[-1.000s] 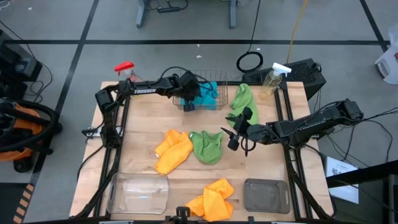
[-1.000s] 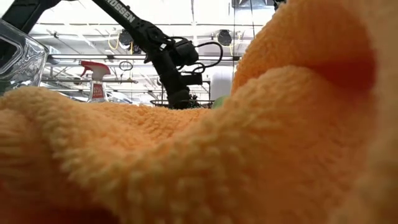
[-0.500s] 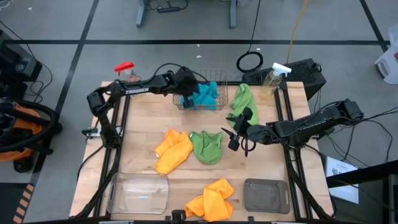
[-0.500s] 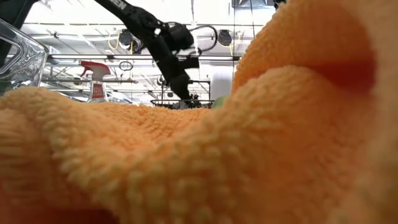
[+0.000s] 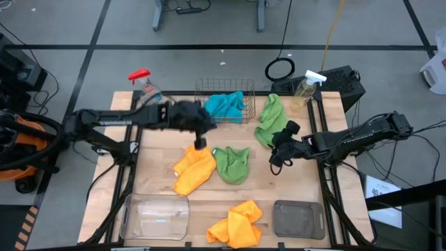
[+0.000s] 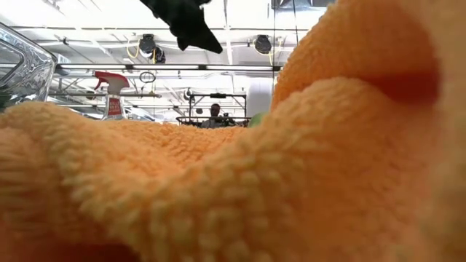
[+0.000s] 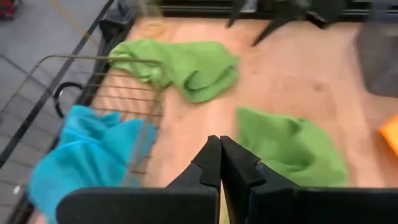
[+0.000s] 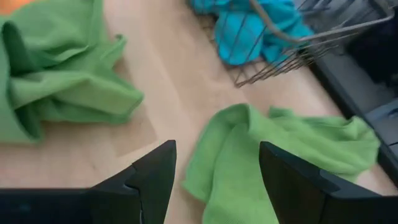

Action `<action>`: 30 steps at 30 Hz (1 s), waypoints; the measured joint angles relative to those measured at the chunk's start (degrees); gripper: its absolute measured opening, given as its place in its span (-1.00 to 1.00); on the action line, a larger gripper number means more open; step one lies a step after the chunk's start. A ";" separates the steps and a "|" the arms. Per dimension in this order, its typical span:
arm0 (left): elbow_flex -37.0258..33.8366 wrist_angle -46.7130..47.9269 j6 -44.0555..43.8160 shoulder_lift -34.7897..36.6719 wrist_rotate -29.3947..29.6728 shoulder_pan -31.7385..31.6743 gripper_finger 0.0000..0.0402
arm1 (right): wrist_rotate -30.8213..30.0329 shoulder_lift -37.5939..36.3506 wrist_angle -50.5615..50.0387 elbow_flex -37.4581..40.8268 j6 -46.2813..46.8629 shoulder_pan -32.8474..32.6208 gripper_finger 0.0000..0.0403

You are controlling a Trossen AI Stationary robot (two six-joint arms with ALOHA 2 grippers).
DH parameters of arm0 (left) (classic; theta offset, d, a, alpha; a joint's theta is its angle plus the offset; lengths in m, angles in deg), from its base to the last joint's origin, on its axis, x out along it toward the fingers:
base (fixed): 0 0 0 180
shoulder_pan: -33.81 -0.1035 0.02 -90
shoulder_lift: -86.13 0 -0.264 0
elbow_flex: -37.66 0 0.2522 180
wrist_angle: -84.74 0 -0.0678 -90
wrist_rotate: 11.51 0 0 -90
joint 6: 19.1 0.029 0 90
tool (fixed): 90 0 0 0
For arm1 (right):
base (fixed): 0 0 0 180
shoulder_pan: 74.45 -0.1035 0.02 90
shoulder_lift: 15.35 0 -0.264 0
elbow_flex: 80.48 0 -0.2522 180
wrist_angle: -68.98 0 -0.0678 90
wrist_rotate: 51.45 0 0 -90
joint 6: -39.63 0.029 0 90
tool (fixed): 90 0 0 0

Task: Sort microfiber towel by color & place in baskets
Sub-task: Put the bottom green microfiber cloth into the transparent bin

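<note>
One teal towel lies in the copper wire basket (image 5: 240, 89) at the far edge; the left wrist view shows it too (image 7: 87, 158). One green towel (image 5: 270, 115) lies flat to the right of the basket, another (image 5: 232, 164) at mid-table. One yellow-orange towel (image 5: 194, 169) lies left of the middle green one, the other (image 5: 237, 223) at the near edge, filling the low view (image 6: 233, 182). My left gripper (image 5: 201, 139) is shut and hangs over the far end of the yellow-orange towel. My right gripper (image 8: 214, 168) is open beside the far green towel (image 8: 280, 155).
A clear plastic bin (image 5: 157, 216) and a dark grey bin (image 5: 298, 217) stand at the near edge. A red-capped spray bottle (image 5: 141, 82) and a second spray bottle (image 5: 306, 87) stand at the far corners. Bare wood shows between the towels.
My left gripper has drawn out of the wire basket, risen, and swung toward the table's near side, over the yellow-orange towel; the teal towel stayed in the basket. My right gripper has shifted slightly toward the table's right, near the far green towel.
</note>
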 joint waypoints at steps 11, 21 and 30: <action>-12.80 -19.40 -4.36 -2.72 3.14 13.95 -0.97 | 7.74 2.55 6.57 0.00 3.89 -2.73 0.10; -13.17 -30.02 -12.06 -15.08 7.59 17.71 -0.33 | 7.34 6.60 11.05 0.00 7.66 -6.26 0.10; -13.19 -38.88 -10.90 -26.28 8.56 20.24 0.28 | 5.53 8.31 12.21 0.00 7.66 -7.73 0.10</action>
